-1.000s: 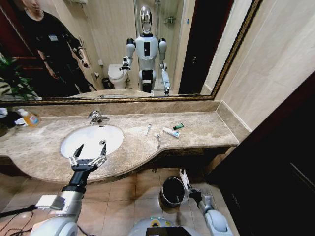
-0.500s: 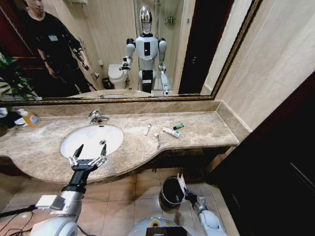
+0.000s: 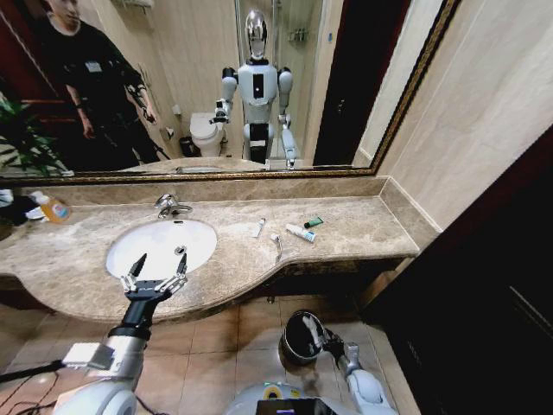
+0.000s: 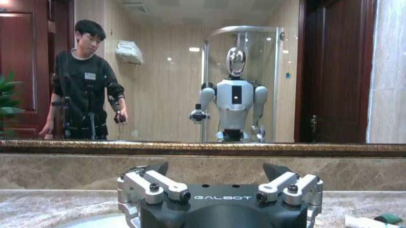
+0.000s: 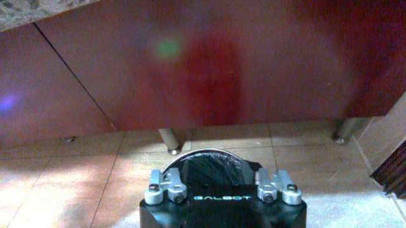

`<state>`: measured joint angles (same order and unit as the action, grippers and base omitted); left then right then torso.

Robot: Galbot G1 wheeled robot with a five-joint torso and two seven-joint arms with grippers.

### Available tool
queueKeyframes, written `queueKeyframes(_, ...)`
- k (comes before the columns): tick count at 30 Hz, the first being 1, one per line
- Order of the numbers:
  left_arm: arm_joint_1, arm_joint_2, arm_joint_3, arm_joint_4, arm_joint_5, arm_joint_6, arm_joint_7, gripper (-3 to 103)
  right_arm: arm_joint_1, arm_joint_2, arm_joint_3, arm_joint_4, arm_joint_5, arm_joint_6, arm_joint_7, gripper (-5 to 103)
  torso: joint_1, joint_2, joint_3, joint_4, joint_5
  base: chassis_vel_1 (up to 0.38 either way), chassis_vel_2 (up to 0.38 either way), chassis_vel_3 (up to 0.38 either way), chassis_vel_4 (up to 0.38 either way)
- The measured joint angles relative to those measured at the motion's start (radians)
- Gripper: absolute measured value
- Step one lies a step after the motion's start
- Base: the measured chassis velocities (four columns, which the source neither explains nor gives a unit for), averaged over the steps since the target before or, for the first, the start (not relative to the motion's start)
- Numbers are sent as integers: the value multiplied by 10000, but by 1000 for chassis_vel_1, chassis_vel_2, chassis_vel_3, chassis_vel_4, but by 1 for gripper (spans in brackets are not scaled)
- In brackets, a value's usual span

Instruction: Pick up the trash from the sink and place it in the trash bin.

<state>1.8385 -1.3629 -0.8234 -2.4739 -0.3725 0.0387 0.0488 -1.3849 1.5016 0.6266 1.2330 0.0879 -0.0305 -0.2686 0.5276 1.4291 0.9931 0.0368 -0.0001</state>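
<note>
Left pincer [image 3: 158, 263] raised, spread wide, right pincer [image 3: 313, 330] lowered

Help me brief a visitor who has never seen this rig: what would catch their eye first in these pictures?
Probably the wide mirror behind the marble counter, reflecting the robot itself. Next, the left gripper, fingers spread, poised at the front rim of the white sink. Small toiletry litter lies on the counter right of the basin, and the right gripper hangs low over the black trash bin on the floor.
</note>
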Motion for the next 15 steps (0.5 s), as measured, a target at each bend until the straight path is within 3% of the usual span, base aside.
queueKeyframes(3, 0, 0, 0, 1, 0, 0, 0, 100, 12, 49, -5, 2, -1, -41, -1, 76, 0, 0, 0, 0, 0, 0, 0, 0, 0)
queueKeyframes(5, 0, 0, 0, 0, 0, 0, 0, 100, 16, 62, -6, -3, -3, -47, -2, 76, 0, 0, 0, 0, 1, 0, 0, 0, 0)
queueKeyframes(8, 0, 0, 0, 1, 0, 0, 0, 100, 10, 87, -12, 2, -34, -49, -2, 91, 0, 0, 0, 0, 1, 0, 0, 0, 0)
queueKeyframes(11, 0, 0, 0, 1, 0, 0, 0, 100, -35, 90, -19, 119, -18, -58, -2, 99, 0, 0, 0, 0, 0, 0, 0, 0, 0)
queueKeyframes(15, 0, 0, 0, 0, 0, 0, 0, 100, -82, 76, -44, 385, 330, -158, -5, 100, 0, 0, 0, 0, 0, 0, 0, 0, 0)
